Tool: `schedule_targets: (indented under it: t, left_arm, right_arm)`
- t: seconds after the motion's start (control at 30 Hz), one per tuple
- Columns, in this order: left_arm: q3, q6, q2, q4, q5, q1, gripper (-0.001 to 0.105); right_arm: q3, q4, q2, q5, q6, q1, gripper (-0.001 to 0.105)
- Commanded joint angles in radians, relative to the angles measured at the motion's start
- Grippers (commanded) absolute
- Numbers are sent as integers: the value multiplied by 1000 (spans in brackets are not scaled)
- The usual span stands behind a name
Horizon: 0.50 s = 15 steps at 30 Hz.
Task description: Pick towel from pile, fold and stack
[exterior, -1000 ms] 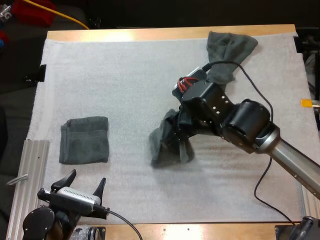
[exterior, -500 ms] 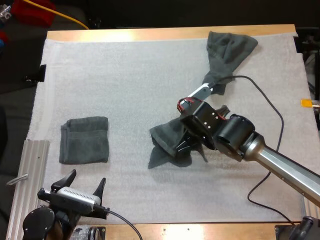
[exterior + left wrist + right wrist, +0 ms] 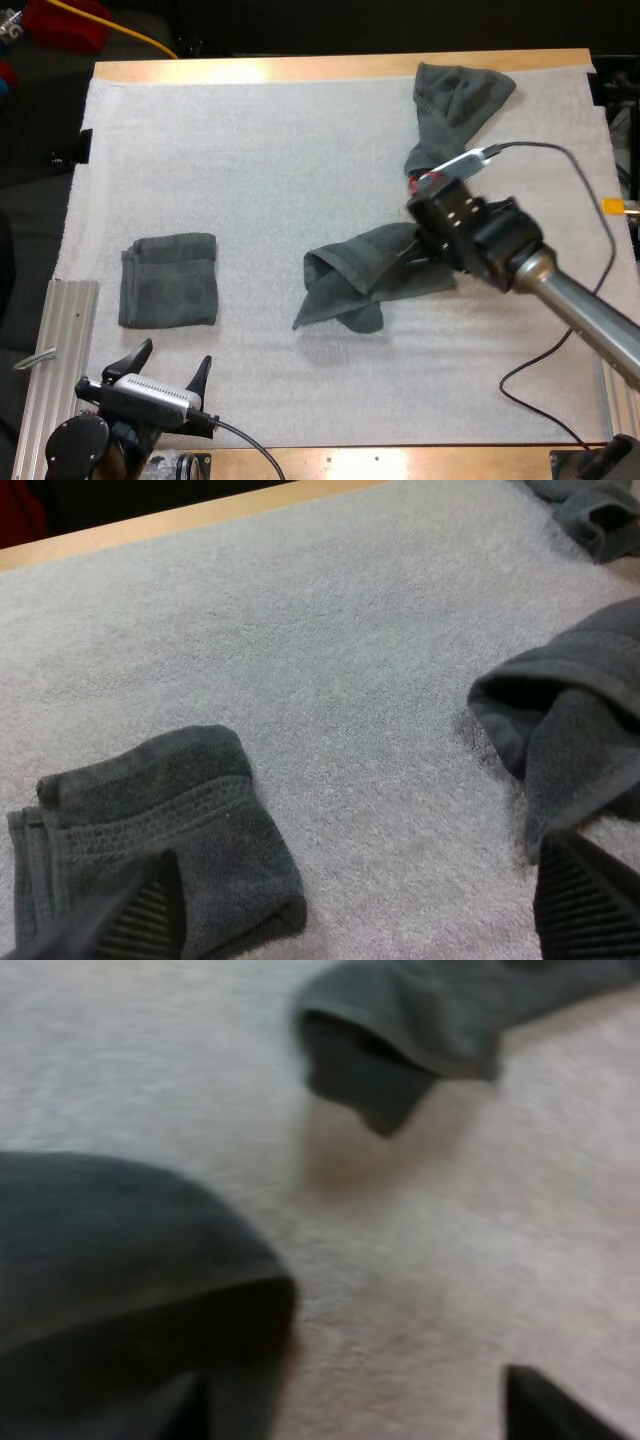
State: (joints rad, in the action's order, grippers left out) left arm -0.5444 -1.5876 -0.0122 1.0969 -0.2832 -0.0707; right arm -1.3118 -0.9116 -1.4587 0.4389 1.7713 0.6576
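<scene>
A crumpled dark grey-green towel lies loose on the middle of the white mat. My right arm hangs over its right end. My right gripper is open, with bare mat between its fingers and the towel beside one finger. A folded towel lies at the left. Another crumpled towel lies at the back right. My left gripper stands open at the front left, just in front of the folded towel.
A metal rail runs along the mat's front left edge. The wooden table edge borders the far side. Bare mat stretches between the folded towel and the middle towel.
My right gripper has opened and let go of the middle towel, then drawn back to the right. The towel has dropped and spread on the mat. The left arm has not moved.
</scene>
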Motion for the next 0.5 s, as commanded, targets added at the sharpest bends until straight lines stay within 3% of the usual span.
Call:
schedule_targets:
  t: [0.0, 0.2, 0.33, 0.47]
  left_arm:
    - [-1, -8, -138, -13, -4, 0, 69]
    - [-1, -8, -138, -13, -16, 0, 69]
    - [-1, -12, -138, -13, -27, 6, 69]
    - [-1, -50, -132, -19, -38, 6, 69]
  right_arm:
    - [-2, -29, -1, 12, -3, -16, 72]
    - [-2, -146, 2, -53, -14, -26, 73]
    - [-2, -147, 19, -139, -97, -26, 73]
    - [-2, -140, 41, -155, -122, -26, 73]
